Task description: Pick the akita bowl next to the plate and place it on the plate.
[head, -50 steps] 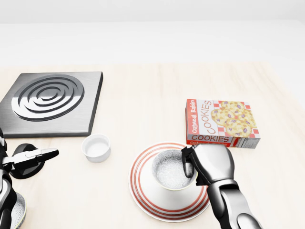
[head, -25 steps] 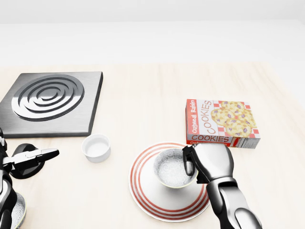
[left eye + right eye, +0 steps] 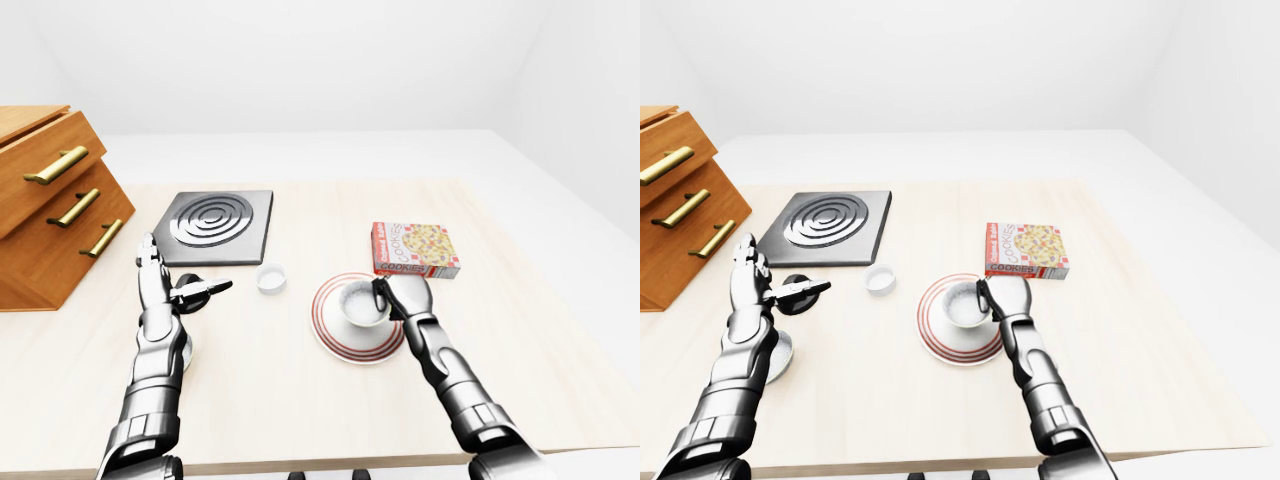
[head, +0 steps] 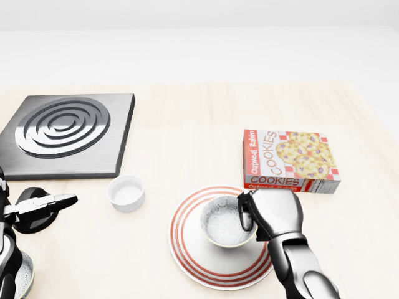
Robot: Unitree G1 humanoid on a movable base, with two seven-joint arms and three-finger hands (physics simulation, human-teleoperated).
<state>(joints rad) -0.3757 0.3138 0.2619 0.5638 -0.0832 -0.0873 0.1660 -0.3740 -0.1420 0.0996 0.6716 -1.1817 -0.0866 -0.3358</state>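
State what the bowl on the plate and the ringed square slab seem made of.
Speckled white bowl: likely glazed ceramic, given its glossy rim and grainy inside. Dark grey square slab with concentric rings: looks like brushed metal from its streaky sheen; uncertain, being a render.

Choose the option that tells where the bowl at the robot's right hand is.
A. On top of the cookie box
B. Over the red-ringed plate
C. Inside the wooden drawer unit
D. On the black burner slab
B: in the head view the akita bowl lies within the rings of the red-ringed plate, with the right hand hooked over its rim.
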